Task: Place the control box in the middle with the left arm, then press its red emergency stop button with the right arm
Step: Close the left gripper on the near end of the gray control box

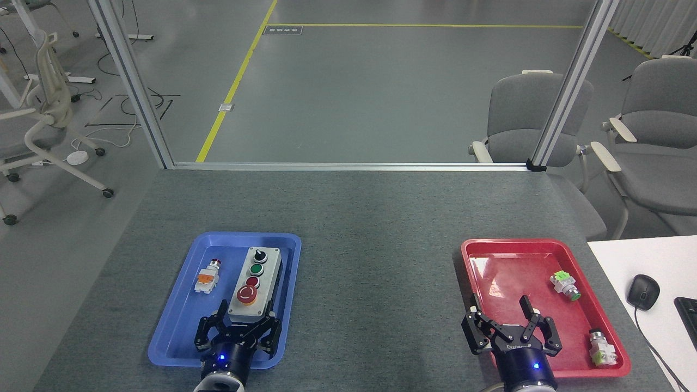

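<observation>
The light-grey control box [255, 281] lies lengthwise in the blue tray [179, 321], with its black knob farthest from me. Its big red emergency stop button [246, 294] sits at the near end. My left gripper [246, 317] is open, its fingers spread on either side of the box's near end, right behind the button. My right gripper [500, 305] hangs open over the near part of the red tray [493, 251], holding nothing. The middle [375, 283] is bare dark-grey tabletop between the two trays.
A small orange-and-white push-button [207, 276] lies in the blue tray, left of the box. Two green-and-white button parts [565, 286] [601, 349] lie in the red tray. A white desk with a mouse [643, 291] adjoins on the right. An aluminium frame [348, 165] borders the table's far edge.
</observation>
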You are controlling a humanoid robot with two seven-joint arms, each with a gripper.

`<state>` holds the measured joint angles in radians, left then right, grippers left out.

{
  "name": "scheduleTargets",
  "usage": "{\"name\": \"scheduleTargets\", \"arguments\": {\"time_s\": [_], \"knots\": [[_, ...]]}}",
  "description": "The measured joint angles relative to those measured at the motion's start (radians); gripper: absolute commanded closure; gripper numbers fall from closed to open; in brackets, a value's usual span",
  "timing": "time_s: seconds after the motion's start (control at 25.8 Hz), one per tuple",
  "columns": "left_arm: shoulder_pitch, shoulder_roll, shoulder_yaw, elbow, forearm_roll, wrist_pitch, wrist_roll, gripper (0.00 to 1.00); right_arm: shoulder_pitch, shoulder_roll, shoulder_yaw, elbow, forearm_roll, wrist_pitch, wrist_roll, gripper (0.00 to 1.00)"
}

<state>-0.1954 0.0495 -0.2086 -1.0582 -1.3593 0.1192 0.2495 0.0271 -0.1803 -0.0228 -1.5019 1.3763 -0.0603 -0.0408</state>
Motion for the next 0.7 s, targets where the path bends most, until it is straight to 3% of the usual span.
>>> {"name": "scheduleTargets", "arguments": {"time_s": [0.7], "knots": [[-0.078,-0.02,0.0,0.125,0.0,0.006,0.008,0.02,-0.018,0.041,0.024,0.006,-0.005,0.034,-0.074,0.01]]}}
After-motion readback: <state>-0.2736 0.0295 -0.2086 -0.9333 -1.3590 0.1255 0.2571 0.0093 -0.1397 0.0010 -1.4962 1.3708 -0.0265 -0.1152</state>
